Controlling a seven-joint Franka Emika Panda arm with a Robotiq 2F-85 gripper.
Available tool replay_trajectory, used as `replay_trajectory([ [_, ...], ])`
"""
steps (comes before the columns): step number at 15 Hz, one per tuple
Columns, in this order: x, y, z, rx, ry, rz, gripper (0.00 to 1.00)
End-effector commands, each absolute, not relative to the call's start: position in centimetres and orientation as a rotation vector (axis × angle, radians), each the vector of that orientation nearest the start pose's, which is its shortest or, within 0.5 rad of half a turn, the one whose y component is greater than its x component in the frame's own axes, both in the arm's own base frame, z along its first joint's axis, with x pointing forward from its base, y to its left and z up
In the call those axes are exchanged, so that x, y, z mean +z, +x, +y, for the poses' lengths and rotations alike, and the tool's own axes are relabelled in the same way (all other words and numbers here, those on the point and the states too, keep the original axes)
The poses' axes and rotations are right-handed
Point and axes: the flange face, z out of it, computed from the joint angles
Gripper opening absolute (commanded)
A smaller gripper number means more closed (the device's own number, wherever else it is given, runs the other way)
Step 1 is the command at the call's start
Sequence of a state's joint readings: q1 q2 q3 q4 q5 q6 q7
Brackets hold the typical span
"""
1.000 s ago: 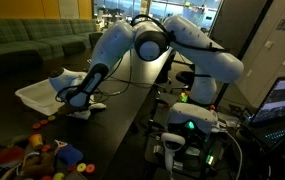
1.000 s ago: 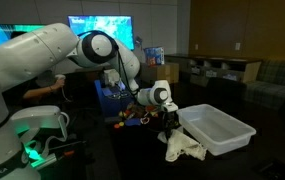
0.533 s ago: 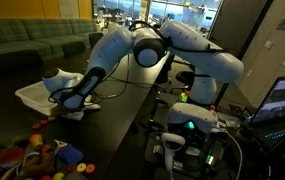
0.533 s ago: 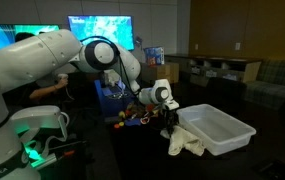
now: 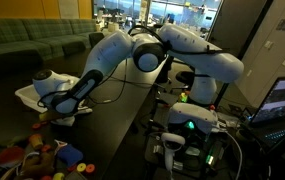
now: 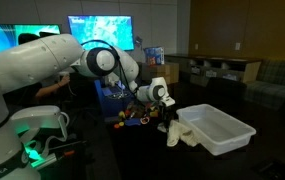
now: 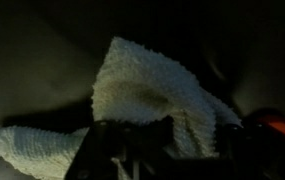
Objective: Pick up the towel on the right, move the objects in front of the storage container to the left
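The fingers (image 7: 102, 155) of the black Robotiq gripper (image 7: 132, 152) stand close together. As far as we can see in the dark wrist view, they pinch a fold of the small cream terry-cloth towel (image 7: 142, 90), which bunches up between them and falls away in loose flaps. In an exterior view the towel (image 6: 182, 136) hangs under the gripper (image 6: 169, 117), just beside the near corner of the shallow rectangular storage container of white translucent plastic (image 6: 232, 140). Its lower end touches the dark table (image 5: 127, 110). The small toy-like objects in red, yellow, orange and blue (image 5: 42, 155) lie in a heap near one end of the table, apart from the towel.

We judge that the towel is light, soft and limp, so it keeps no shape and will swing and trail when it is carried. It is not fragile, and its rough loops should give the fingers good friction. The best hold is on a thick fold near the middle, so that the flaps hang short and even. A thin edge could slide out, and a long loose end could catch the container's rim or sweep the objects.
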State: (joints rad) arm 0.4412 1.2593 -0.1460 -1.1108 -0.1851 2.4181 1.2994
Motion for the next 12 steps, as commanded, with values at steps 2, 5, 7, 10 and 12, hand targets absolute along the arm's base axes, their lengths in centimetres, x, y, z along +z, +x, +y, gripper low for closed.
replay_trajectory([
  [2,3.4,70.8,28.7,-0.392,-3.033,1.093,0.04],
  [5,2.9,70.8,29.3,-0.430,-3.050,1.087,0.04],
  [7,2.6,71.1,28.6,-0.425,-3.064,1.105,0.04],
  [10,2.6,71.4,28.6,-0.438,-3.065,1.113,0.04],
  [12,2.8,71.5,29.1,-0.439,-3.061,1.107,0.04],
])
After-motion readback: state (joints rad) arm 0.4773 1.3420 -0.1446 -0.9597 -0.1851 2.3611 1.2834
